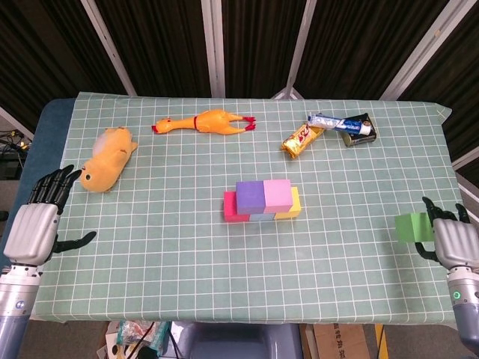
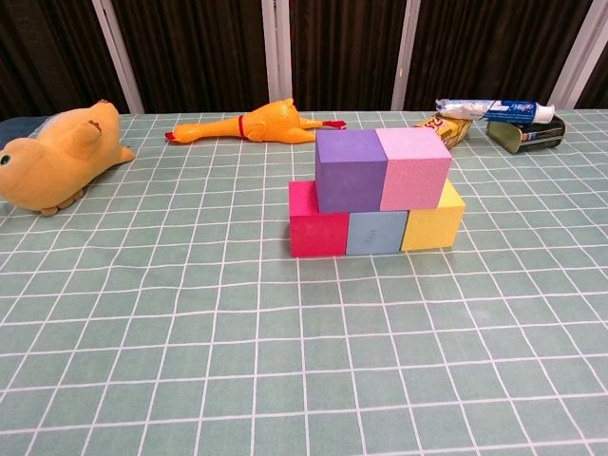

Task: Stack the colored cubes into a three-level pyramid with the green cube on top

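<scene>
We held the green cube (image 1: 410,226) in our right hand (image 1: 451,243), its fingers (image 1: 432,206) curled around it, with the two-level stack (image 1: 262,200) well off to their left, while our left hand (image 1: 34,228) hung open.

Your table (image 1: 187,247), under a green checked cloth.
On it: cube stack (image 1: 262,202), rubber chicken (image 1: 206,122), plush animal (image 1: 107,158), snack bar (image 1: 302,139), toothpaste tube (image 1: 340,123).
</scene>
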Robot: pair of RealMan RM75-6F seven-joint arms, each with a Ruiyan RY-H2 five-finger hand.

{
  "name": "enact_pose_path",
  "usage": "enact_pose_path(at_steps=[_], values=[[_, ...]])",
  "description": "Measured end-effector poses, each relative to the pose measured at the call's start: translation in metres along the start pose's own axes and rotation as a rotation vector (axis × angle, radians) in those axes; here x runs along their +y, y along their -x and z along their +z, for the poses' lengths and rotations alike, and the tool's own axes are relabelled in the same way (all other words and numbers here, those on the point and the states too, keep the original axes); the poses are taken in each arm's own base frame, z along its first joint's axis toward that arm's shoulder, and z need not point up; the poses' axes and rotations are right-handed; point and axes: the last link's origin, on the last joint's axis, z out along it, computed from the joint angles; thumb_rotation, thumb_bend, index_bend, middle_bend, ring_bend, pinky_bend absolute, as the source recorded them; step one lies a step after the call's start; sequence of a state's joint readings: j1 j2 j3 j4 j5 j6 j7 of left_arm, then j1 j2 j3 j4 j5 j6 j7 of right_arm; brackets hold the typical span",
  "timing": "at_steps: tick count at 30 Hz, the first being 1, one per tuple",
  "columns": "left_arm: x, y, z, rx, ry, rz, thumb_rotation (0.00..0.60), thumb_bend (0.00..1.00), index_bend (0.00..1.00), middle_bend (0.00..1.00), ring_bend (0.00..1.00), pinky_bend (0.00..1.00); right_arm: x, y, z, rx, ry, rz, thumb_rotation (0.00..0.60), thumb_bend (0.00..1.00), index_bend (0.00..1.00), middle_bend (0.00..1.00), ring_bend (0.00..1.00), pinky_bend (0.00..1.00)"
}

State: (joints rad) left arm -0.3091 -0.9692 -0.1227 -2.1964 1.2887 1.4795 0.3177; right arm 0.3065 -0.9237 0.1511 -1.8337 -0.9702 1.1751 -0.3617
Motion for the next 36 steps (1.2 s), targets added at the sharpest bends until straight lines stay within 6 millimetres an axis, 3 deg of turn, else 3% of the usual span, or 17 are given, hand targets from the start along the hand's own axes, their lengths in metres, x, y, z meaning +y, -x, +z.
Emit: enact_pose_path(at_steps=[8,14,23,29,36], values=[[-0.003,-0.001,0.001,-0.002,-0.013,0.014,0.6,0.09,0.0,0.0,0.0,0.05,-0.032,-0.085,-0.004,0.068,-0.033,0.013,0.6,0.4,0.0,0.36,0.25,0.0],[-0.006,0.0,0.004,-0.013,-0.031,0.017,0.6,0.09,0.0,0.0,0.0,0.05,-0.071,-0.122,-0.004,0.022,-0.083,0.015,0.6,0.4,0.0,0.36,0.25,0.0],[-0.009,-0.003,0.005,-0.011,-0.039,-0.009,0.6,0.09,0.0,0.0,0.0,0.05,-0.142,-0.142,0.006,-0.061,-0.174,0.027,0.6,0.4,0.0,0.36,0.25,0.0],[-0.017,-0.005,0.007,-0.007,-0.065,-0.001,0.6,0.09,0.0,0.0,0.0,0.05,-0.193,-0.14,0.013,-0.133,-0.206,0.091,0.6,0.4,0.0,0.36,0.25,0.0],[-0.024,-0.006,0.011,-0.012,-0.087,-0.021,0.6,0.09,0.0,0.0,0.0,0.05,-0.238,-0.135,0.02,-0.168,-0.167,0.123,0.6,0.4,0.0,0.36,0.25,0.0]])
